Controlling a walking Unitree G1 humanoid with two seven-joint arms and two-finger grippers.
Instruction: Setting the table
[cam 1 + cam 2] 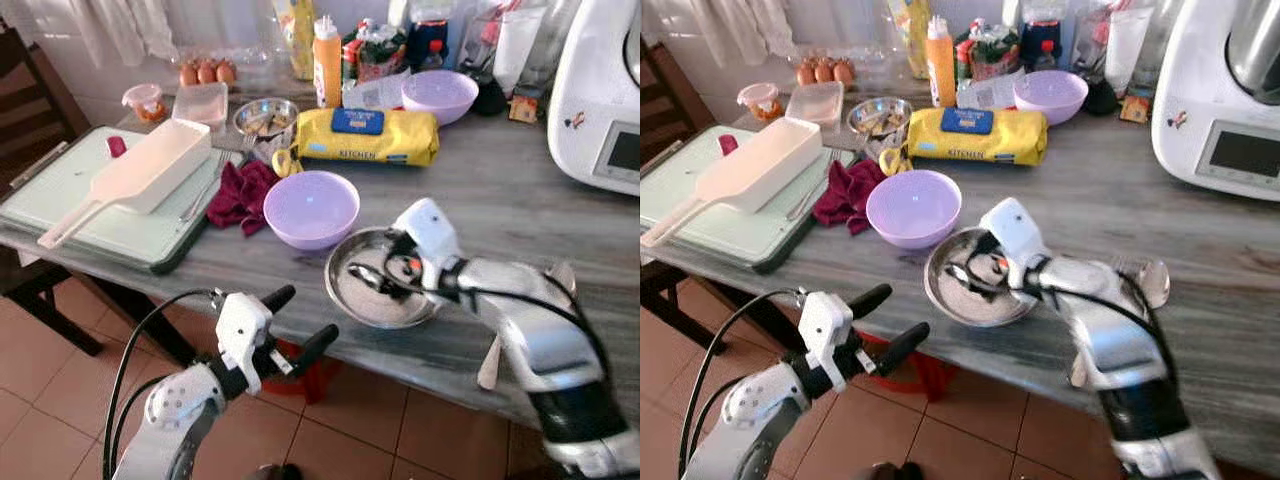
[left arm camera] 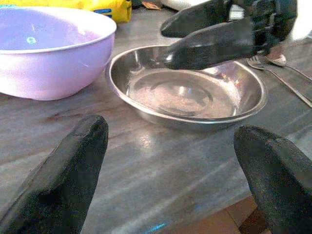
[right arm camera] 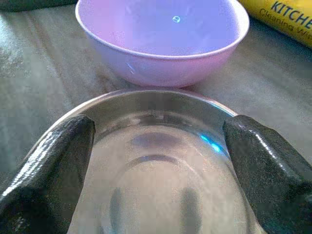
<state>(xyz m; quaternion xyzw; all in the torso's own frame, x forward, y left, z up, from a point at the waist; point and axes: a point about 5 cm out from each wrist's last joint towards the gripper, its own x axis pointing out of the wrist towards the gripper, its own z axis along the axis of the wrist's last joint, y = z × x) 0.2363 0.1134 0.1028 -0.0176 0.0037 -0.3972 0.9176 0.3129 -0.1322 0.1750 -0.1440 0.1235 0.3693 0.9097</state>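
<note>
The steel dish (image 1: pixel 380 278) sits at the table's (image 1: pixel 500 200) near edge, directly under the right gripper (image 1: pixel 372 277), whose spread, empty fingers hang over its bowl, while the left gripper (image 1: pixel 297 322), also spread, waits lower left, farther off.

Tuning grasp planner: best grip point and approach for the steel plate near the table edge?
Pinch the rim of the steel plate, one finger inside, one outside: it is shallow, with a thin raised lip. Come from the robot's side or right; the purple bowl crowds its far-left rim. The right gripper, open, hangs over the dish; the left gripper, open, sits just above the table's near edge.
</note>
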